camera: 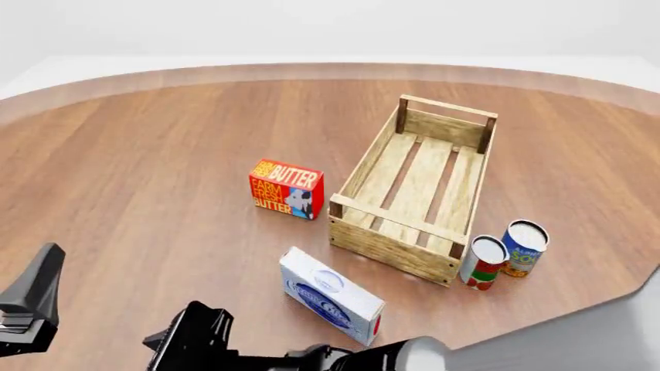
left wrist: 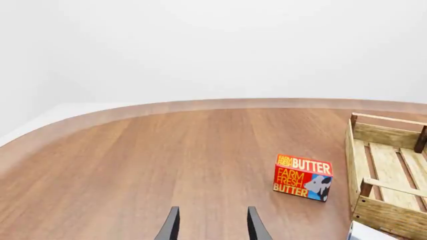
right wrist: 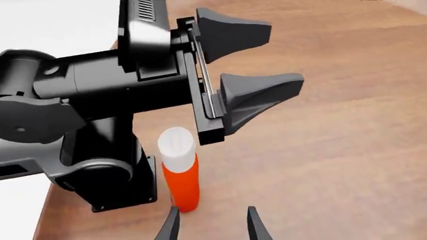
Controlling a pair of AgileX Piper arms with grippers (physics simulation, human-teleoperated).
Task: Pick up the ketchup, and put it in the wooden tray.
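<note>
The left pincer hangs over bare wood of the worktop, its two dark fingertips apart with nothing between them. Ahead stands a red butter box, just beside the wooden tray. A white box corner shows near the tray's closest wall. The worktop's curved far edge runs behind.

Ketchup: a slim red-orange bottle with a white cap; it shows only in the right wrist view.
Ketchup pose: upright on the brown wooden counter, cap on top, close beside a dark arm base.
Tray: a long rectangular pale-wood slatted crate with darker corner posts.
Tray state: open-topped, with nothing inside.
Tray place: flat on the counter, right of centre, its long side running away from the camera.
</note>
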